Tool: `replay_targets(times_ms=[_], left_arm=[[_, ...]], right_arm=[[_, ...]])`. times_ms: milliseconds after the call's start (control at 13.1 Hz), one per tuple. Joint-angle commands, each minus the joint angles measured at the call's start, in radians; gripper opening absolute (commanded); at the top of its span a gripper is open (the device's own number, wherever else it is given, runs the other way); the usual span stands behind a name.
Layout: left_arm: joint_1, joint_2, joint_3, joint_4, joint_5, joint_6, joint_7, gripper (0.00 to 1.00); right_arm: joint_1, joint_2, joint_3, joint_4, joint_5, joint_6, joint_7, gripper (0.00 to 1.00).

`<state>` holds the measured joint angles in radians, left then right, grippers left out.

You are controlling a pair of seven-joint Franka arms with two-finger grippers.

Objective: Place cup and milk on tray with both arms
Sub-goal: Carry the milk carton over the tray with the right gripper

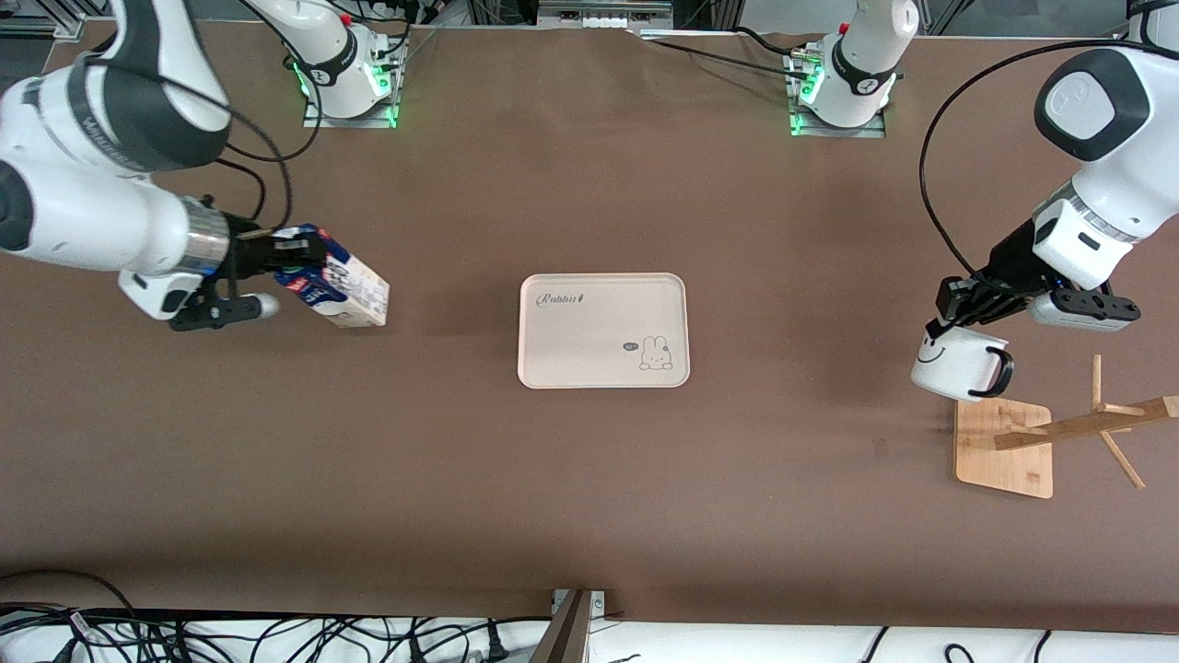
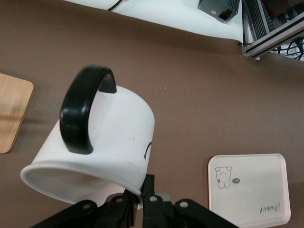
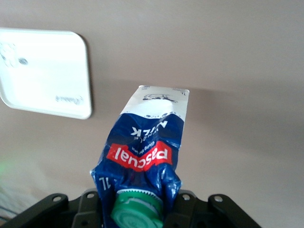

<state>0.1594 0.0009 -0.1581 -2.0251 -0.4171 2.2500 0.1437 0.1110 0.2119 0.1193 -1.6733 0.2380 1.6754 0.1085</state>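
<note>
The cream tray (image 1: 603,331) with "Rabbit" lettering lies flat at the table's middle, with nothing on it. My left gripper (image 1: 958,308) is shut on the rim of the white smiley cup (image 1: 958,362) and holds it tilted in the air near the bamboo rack, at the left arm's end. In the left wrist view the cup (image 2: 99,142) shows its black handle, with the tray (image 2: 249,190) farther off. My right gripper (image 1: 281,253) is shut on the top of the milk carton (image 1: 345,290) and holds it tilted at the right arm's end. The carton (image 3: 142,152) with its green cap is in the lower middle of the right wrist view.
A bamboo rack (image 1: 1009,442) with slanted pegs stands at the left arm's end, nearer the front camera than the cup. Both arm bases stand along the table's edge farthest from the front camera. Cables lie along the edge nearest that camera.
</note>
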Motion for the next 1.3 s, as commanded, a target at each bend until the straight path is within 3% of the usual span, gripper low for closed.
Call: replay_targets(times_ms=[0,305,610,1219], left_arm=[[0.011,0.004,-0.003,0.048,0.018,-0.079,0.013,0.0],[0.014,0.007,-0.001,0.062,0.02,-0.142,0.017,0.0],[0.009,0.014,-0.001,0.118,0.133,-0.3,0.005,0.0],[-0.001,0.063,-0.069,0.157,0.222,-0.431,0.013,0.0]], right_arm=[[0.117,0.043,0.011,0.035,-0.002,0.075,0.117,0.37],[0.265,0.07,0.01,0.035,-0.022,0.164,0.138,0.37],[0.346,0.107,0.01,0.035,-0.029,0.269,0.246,0.37],[0.409,0.234,0.011,0.067,-0.043,0.452,0.418,0.35]])
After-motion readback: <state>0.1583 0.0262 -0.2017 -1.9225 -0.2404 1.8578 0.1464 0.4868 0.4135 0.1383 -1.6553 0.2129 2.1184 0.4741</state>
